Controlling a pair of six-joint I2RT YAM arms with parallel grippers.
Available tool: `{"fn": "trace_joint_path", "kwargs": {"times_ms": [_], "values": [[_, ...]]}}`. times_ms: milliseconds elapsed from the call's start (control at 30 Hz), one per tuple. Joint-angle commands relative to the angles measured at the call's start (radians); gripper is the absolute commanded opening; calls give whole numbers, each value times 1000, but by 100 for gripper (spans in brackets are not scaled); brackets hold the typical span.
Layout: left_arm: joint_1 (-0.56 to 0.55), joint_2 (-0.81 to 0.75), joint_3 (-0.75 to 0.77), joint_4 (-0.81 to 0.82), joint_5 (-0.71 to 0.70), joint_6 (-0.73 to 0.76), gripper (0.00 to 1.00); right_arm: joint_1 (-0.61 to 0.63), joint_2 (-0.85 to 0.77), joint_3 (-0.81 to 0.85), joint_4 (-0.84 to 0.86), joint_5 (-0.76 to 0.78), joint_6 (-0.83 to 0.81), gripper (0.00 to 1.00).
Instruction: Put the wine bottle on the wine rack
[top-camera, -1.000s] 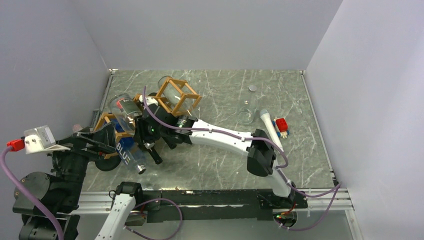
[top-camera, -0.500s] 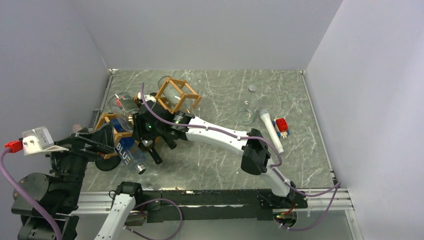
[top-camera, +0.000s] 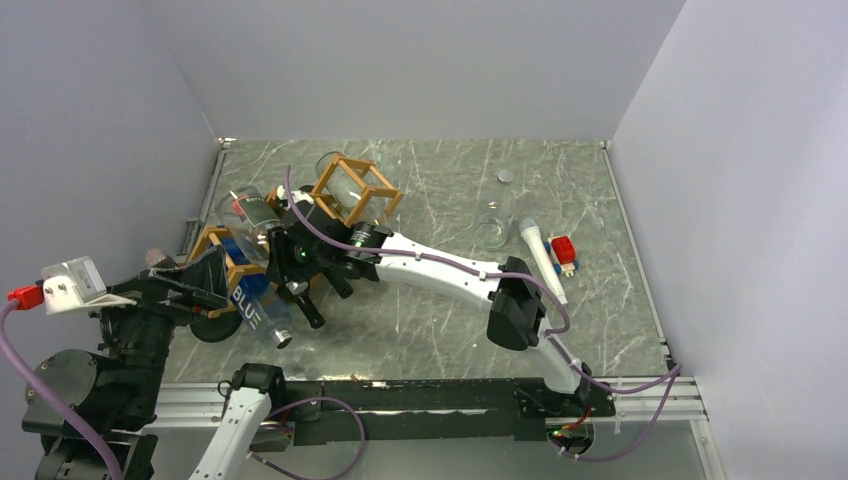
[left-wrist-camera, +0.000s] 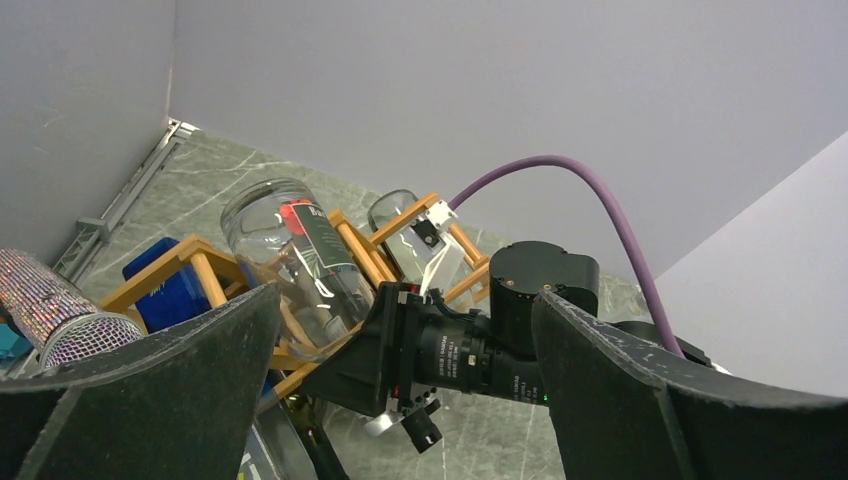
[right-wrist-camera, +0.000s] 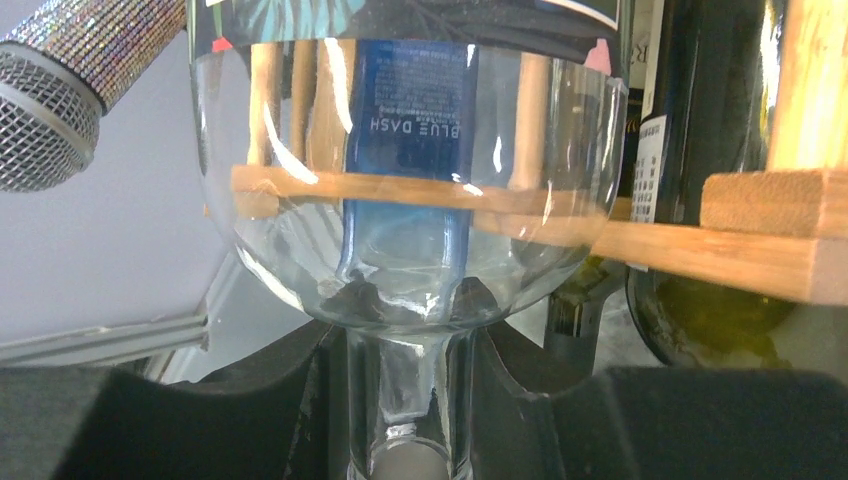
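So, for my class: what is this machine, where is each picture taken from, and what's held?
Two robot arms are bolted at a table's near edge. One camera looks down from above; one rides on each wrist. The right gripper is shut on the neck of a clear bottle, whose body is against the wooden wine rack. The left gripper is open, holding nothing. A blue bottle is at the rack too; a white microphone and a red block lie on the table's right side.
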Motion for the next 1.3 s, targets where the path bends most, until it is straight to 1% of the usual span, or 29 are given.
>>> {"fn": "trace_joint_path", "kwargs": {"times_ms": [0,133,200,233,267,333,433,533,667,700,800,833,1000,1200,1267], "values": [[-2,-8,-10,14,-16,1,99,7,-133,53,106,-68,-34,0],[-2,-9,-7,11,-23,5,99,6,-100,128,41,-119,-56,0],[-2,-11,-8,12,-25,5,99,6,-99,125,30,-124,-59,0],[-2,-13,-9,13,-24,5,99,7,-101,115,32,-121,-59,6],[-2,-13,-10,15,-22,5,99,6,-101,108,34,-116,-57,15],[-2,-11,-11,15,-20,3,99,3,-96,96,41,-114,-54,27],[-2,-13,-11,14,-19,5,99,-4,-74,102,42,-123,-44,41],[-2,-13,-8,11,-23,6,99,-5,-60,102,50,-136,-52,47],[-2,-21,-17,19,-27,14,99,-5,-104,7,101,-127,-73,70],[-2,-22,-20,23,-26,15,99,-4,-123,-24,114,-119,-75,79],[-2,-20,-23,29,-21,16,99,-4,-178,-91,150,-87,-92,96],[-2,-20,-24,29,-18,17,99,-4,-188,-101,153,-78,-97,99],[-2,-20,-19,28,-18,21,99,0,-248,-146,163,-13,-142,100],[-2,-19,-10,34,-3,23,99,10,-369,-229,183,94,-226,100],[-2,-15,-12,44,19,22,99,11,-409,-245,163,132,-254,100]]}}
